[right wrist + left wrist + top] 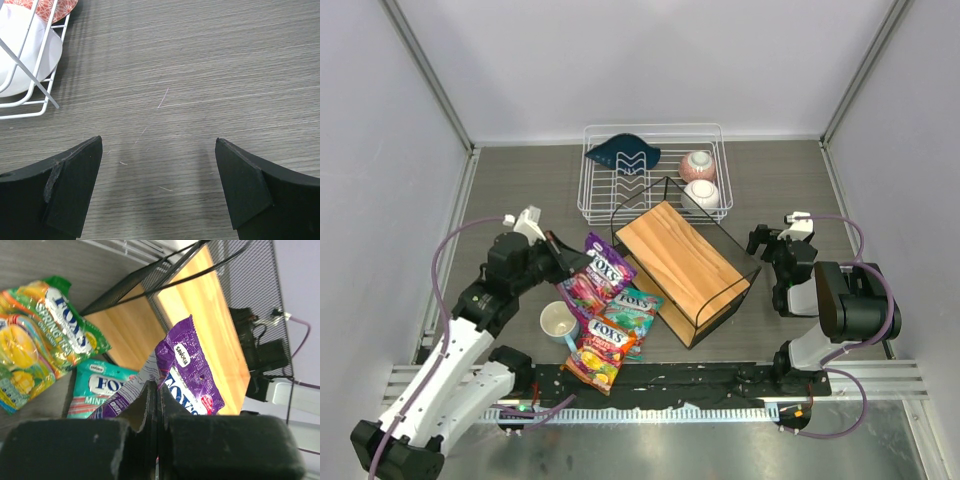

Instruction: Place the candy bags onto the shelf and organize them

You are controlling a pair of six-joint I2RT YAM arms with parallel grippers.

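My left gripper [563,264] [159,390] is shut on the near edge of the purple candy bag [605,266] [192,371] and holds it just left of the shelf [681,258], a black wire frame with a tan wooden board [212,315]. The teal bag [633,308] [97,385] lies on the table beside the shelf's near-left side. A green-edged bag with yellow and orange fruit print [601,347] [60,332] lies to the left of it. A fourth bag, orange-red, lies in front of the teal one. My right gripper [775,245] [159,190] is open and empty over bare table, right of the shelf.
A small white cup [558,321] stands left of the bags, near my left arm. A white wire dish rack [610,205] [30,107] behind the shelf holds a dark blue item [623,153] and two bowls [699,180]. White walls enclose the table.
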